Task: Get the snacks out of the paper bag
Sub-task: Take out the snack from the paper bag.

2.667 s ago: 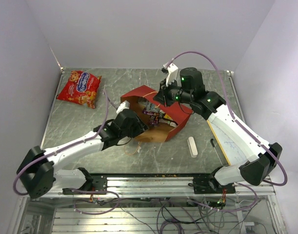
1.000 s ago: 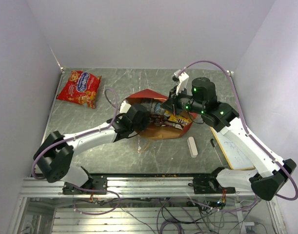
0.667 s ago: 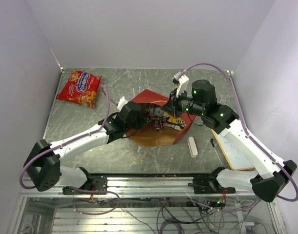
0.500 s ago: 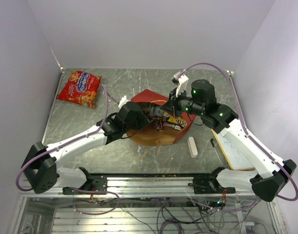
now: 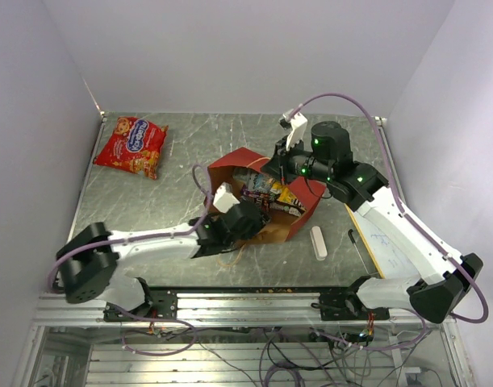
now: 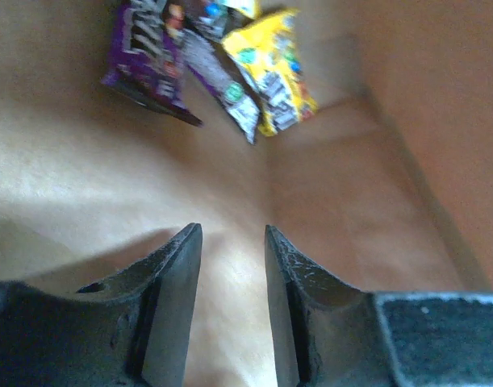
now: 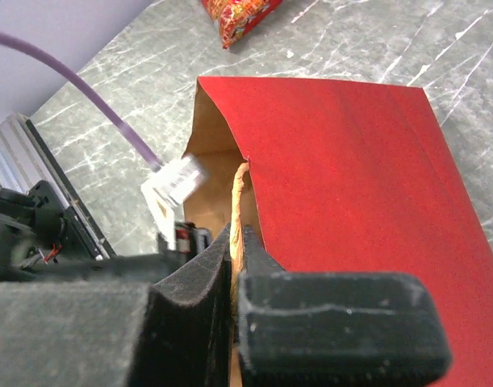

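The red paper bag (image 5: 298,211) lies on its side mid-table, its brown mouth facing the near left. My right gripper (image 5: 277,168) is shut on the bag's tan handle (image 7: 240,193) at the top rim, beside the red outer wall (image 7: 351,153). My left gripper (image 5: 248,221) is open and empty inside the bag's mouth. Its fingers (image 6: 177,290) hover over the brown floor, short of the snacks. Dark purple packs (image 6: 145,56) and a yellow pack (image 6: 280,72) lie at the bag's far end; they also show in the top view (image 5: 270,192). The red-orange chip bag (image 5: 131,145) lies outside at the far left.
A white oblong eraser (image 5: 318,242) lies just right of the bag. A pen (image 5: 356,242) and a small whiteboard (image 5: 373,242) lie along the right edge. The second tan handle (image 5: 228,254) trails on the table before the bag. Grey walls close both sides.
My left arm has shifted a little to the right and its gripper still reaches into the bag's mouth from the front. My right gripper has barely moved and still grips the handle, holding the bag open.
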Motion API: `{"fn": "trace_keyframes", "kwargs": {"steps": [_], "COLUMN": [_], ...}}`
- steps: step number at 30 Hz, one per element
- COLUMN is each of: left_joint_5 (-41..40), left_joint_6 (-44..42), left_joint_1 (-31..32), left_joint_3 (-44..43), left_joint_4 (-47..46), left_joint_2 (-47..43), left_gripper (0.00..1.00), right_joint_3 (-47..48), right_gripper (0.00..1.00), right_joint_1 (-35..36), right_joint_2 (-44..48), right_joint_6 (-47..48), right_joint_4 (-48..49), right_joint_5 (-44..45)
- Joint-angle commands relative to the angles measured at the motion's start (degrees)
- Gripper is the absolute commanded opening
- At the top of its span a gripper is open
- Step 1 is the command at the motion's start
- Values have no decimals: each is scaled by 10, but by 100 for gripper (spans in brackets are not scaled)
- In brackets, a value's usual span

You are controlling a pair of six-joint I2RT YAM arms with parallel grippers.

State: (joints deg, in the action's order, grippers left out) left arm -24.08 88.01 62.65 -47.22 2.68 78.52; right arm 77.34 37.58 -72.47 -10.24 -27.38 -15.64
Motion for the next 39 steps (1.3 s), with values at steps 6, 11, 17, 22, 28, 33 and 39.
{"fn": "trace_keyframes", "kwargs": {"steps": [6, 11, 17, 22, 28, 33, 39], "left_joint_5": [-154, -139, -161, -161, -173, -166, -138], "left_joint_6": [214, 297, 308, 321, 298, 276, 242], "left_joint_1": [23, 23, 11, -5, -34, -51, -49], "left_joint_3": [-132, -138, -178, -207, -219, -211, -179], "left_joint_4": [152, 193, 227, 234, 211, 165, 145], "left_joint_2": [157, 192, 221, 263, 289, 290, 235], "left_gripper": [55, 58, 62, 61, 53, 22, 11], "right_joint_3": [23, 27, 28, 31, 43, 47, 28], "right_gripper": [0, 0, 0, 0, 0, 0, 0], "right_joint_1": [1, 1, 0, 0, 0, 0, 0], "right_joint_2": [9, 13, 16, 19, 20, 24, 32], "right_joint_6": [12, 19, 24, 23, 27, 35, 32], "right_joint_4": [-19, -27, -33, -37, -46, -53, -36], "right_joint_5": [-6, -5, -16, -25, -29, -24, -20]}}
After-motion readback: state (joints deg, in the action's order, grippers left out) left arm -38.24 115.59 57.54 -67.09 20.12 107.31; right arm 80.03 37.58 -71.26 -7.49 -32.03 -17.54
